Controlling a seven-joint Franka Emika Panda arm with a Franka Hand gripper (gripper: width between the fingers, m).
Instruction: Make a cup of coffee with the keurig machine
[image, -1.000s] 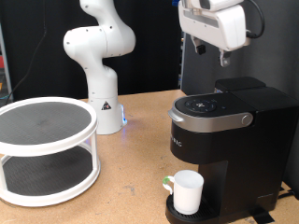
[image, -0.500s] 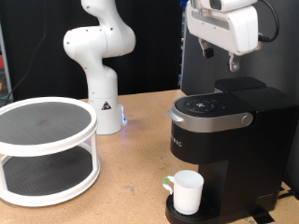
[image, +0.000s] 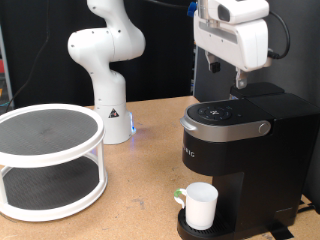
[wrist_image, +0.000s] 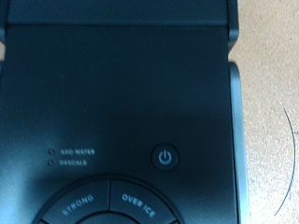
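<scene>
Exterior view: gripper (image: 226, 78) hangs above keurig machine (image: 240, 160), touching nothing; finger spread cannot be told.

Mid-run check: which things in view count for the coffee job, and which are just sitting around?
For the job:
- keurig machine, lid down, power button in the wrist view
- cup on its drip base
- white arm, its end effector hanging above the machine's top

Lying about:
- two-tier round stand
</scene>
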